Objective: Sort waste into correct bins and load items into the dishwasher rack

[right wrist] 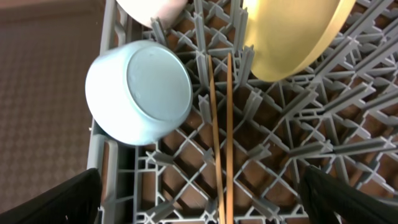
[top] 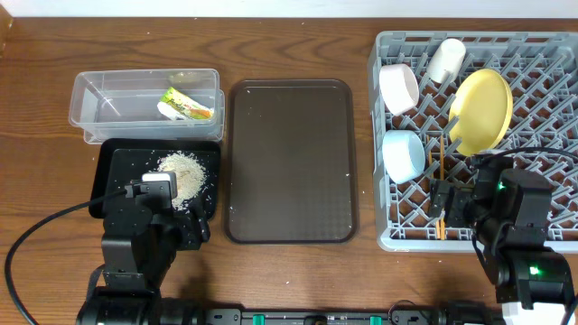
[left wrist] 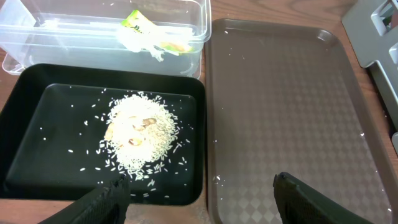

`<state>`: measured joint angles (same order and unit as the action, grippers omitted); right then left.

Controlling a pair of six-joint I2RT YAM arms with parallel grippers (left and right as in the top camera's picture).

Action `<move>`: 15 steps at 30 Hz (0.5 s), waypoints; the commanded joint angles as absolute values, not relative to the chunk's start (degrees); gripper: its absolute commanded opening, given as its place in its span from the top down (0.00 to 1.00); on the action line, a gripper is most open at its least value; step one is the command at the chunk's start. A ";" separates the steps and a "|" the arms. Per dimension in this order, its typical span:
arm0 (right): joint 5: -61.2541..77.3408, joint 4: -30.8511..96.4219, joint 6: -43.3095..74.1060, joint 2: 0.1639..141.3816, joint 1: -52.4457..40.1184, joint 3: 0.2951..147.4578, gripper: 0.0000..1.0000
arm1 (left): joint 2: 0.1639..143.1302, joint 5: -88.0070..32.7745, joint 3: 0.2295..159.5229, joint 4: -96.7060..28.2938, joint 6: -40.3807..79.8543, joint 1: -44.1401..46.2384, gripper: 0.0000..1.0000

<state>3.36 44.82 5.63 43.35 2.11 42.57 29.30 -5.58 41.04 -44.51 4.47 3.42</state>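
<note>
The brown tray [top: 289, 162] lies in the middle of the table; the grey rack [top: 542, 117] stands just to the right of it. In the rack, close to the brown tray, the white bowl [top: 398, 88] sits tipped on its side at the far end; the light blue bowl [top: 403, 155] sits nearer, also on its side. The small white cup [top: 445, 60] and the yellow plate [top: 481, 110] are farther from the brown tray; the plate stands on its edge. The chopsticks [right wrist: 221, 124] lie side by side on the grid between the blue bowl and the plate.

The right gripper [right wrist: 200, 180] hangs over the near ends of the chopsticks; its fingers are spread wide and hold nothing.

Left of the brown tray, at the far end, is the clear tub [top: 117, 99] with the snack wrapper [top: 188, 105] inside. Nearer on that side is the black tray [top: 113, 167]; the rice pile [top: 183, 170] sits in it, with loose grains around.

The left gripper [left wrist: 198, 185] is above the near edge where the black tray meets the brown tray; it is wide open and empty.
</note>
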 commanded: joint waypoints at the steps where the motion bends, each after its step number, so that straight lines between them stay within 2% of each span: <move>1: 1.32 45.45 4.69 40.45 2.02 41.63 0.01 | 29.10 -4.89 41.01 -44.27 4.75 3.18 0.23; 9: -3.18 41.30 3.55 25.78 1.08 35.22 0.01 | 29.10 -4.89 41.01 -44.29 4.73 3.18 0.23; 15: -2.96 21.30 3.57 15.03 -0.10 21.43 0.01 | 29.10 -4.89 41.01 -44.27 4.75 3.18 0.23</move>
<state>-2.39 24.16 4.14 17.50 1.17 25.85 29.30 -5.58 40.93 -44.49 4.47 3.42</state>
